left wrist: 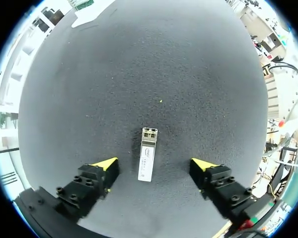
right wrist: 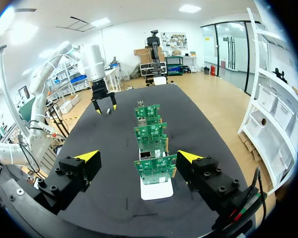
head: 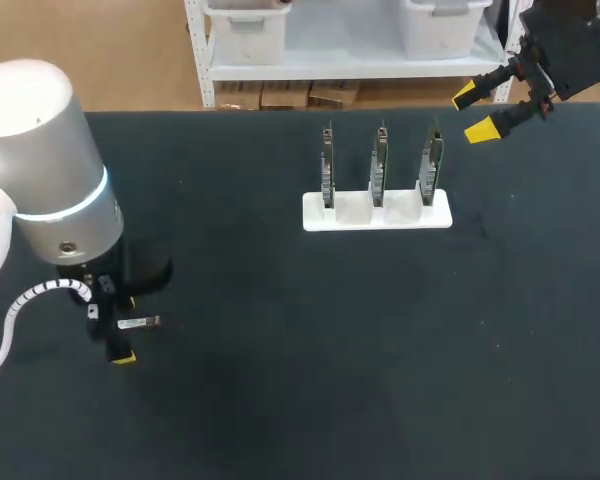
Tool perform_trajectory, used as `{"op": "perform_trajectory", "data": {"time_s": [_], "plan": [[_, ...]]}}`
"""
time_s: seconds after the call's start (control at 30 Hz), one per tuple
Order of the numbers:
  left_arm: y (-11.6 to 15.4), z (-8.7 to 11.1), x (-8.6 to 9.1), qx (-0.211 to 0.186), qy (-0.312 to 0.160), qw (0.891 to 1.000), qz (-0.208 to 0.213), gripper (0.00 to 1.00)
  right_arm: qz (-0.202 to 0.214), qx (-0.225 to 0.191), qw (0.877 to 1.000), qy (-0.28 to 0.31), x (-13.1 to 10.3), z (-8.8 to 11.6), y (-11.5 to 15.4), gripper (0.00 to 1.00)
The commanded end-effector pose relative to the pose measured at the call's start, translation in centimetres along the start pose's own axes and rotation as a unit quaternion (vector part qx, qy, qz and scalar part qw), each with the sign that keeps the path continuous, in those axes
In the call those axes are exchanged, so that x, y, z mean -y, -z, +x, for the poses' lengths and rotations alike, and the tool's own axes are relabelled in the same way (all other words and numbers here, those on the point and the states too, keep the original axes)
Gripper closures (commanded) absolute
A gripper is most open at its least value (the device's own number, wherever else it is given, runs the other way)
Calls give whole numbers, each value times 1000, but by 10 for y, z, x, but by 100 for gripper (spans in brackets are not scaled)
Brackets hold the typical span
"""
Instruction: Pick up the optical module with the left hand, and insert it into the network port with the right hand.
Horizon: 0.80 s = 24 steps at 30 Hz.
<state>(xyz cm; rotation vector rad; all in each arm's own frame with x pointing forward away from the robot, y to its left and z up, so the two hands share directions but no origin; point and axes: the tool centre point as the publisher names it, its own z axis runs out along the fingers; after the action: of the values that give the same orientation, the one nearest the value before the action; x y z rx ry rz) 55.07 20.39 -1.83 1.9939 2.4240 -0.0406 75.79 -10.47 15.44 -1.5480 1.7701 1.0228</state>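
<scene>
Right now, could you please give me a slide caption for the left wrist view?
Left end effector open above the black table, optical module lying flat between its yellow-tipped fingers, untouched.

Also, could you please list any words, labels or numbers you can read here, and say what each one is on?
Optical module: its white label carries print, too small to read.
Green circuit boards: any markings are too blurred to read.
No other text shows.
</scene>
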Motion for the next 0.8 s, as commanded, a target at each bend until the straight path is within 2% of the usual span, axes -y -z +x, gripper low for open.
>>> {"op": "perform_trajectory", "data": {"time_s": [0.03, 0.07, 0.1, 0.17, 0.2, 0.5, 0.8], "plan": [[-5, -1, -5, -1, 2, 1000, 6, 53, 1, 0, 1000, 0, 0, 0, 0, 0], [-5, 0, -5, -1, 3, 1000, 6, 61, 1, 0, 1000, 0, 0, 0, 0, 0], [-5, 0, -5, -1, 3, 1000, 7, 73, 1, 0, 1000, 0, 0, 0, 0, 0], [-6, 0, -6, -1, 5, 1000, 10, 85, 1, 0, 1000, 0, 0, 0, 0, 0], [-6, 0, -6, 0, 6, 1000, 12, 99, 1, 0, 1000, 0, 0, 0, 0, 0], [-7, 2, -7, 2, 9, 1000, 13, 100, 1, 0, 1000, 0, 0, 0, 0, 0], [2, 7, -13, 22, 22, 1000, 7, 100, 1, 0, 1000, 0, 0, 0, 0, 0]]}}
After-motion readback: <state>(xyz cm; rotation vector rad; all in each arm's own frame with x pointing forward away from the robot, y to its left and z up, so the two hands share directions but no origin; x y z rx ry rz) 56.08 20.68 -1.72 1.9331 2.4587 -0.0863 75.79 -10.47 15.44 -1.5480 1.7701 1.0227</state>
